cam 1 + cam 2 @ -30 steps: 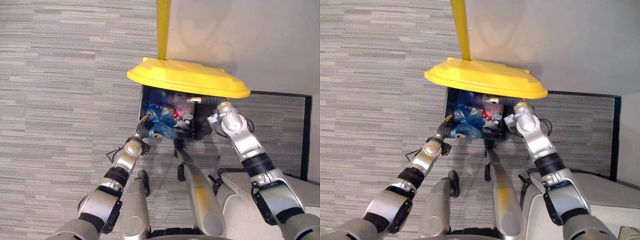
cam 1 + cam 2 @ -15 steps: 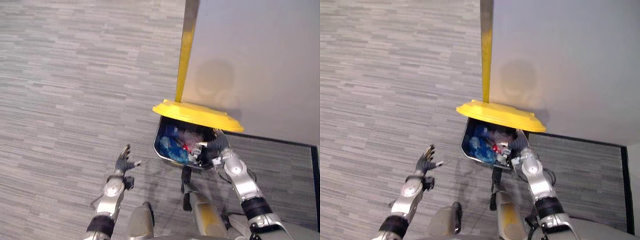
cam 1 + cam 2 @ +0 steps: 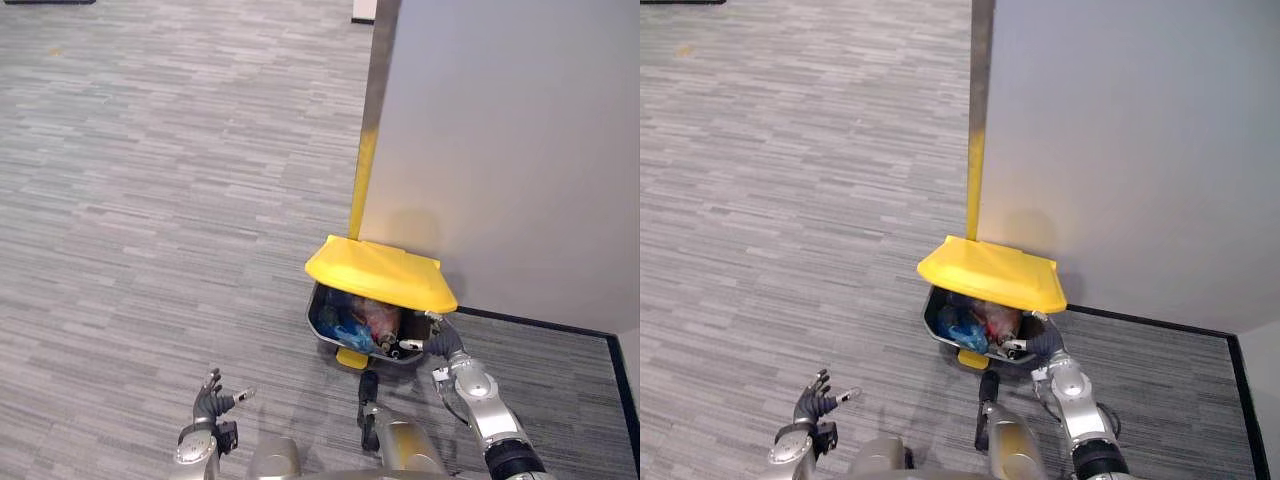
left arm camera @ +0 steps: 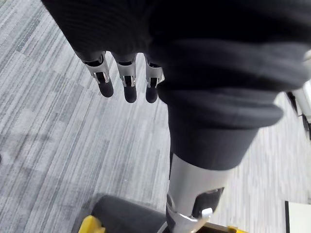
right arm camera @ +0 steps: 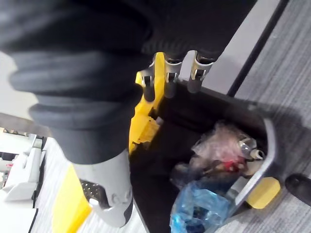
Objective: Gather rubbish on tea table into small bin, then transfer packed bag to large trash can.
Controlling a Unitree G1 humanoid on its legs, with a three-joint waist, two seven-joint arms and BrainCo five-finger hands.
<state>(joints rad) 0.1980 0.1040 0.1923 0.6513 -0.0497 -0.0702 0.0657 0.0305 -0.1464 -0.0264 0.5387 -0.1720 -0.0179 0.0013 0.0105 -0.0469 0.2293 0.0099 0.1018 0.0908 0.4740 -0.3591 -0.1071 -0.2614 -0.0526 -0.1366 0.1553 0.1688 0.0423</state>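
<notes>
Rubbish (image 3: 358, 320) fills the yellow-lidded trash can (image 3: 322, 324) against the wall (image 3: 500, 150), your right hand (image 3: 441, 343) straight-fingered at its rim, left hand (image 3: 210, 400) spread.

I see grey striped carpet (image 3: 150, 200) covering the whole floor. On it, to the right and hard against the grey wall (image 3: 500, 150), stands the dark trash can (image 3: 316, 325), its yellow lid (image 3: 380, 272) raised and a yellow pedal (image 3: 351, 358) at its near foot.
</notes>
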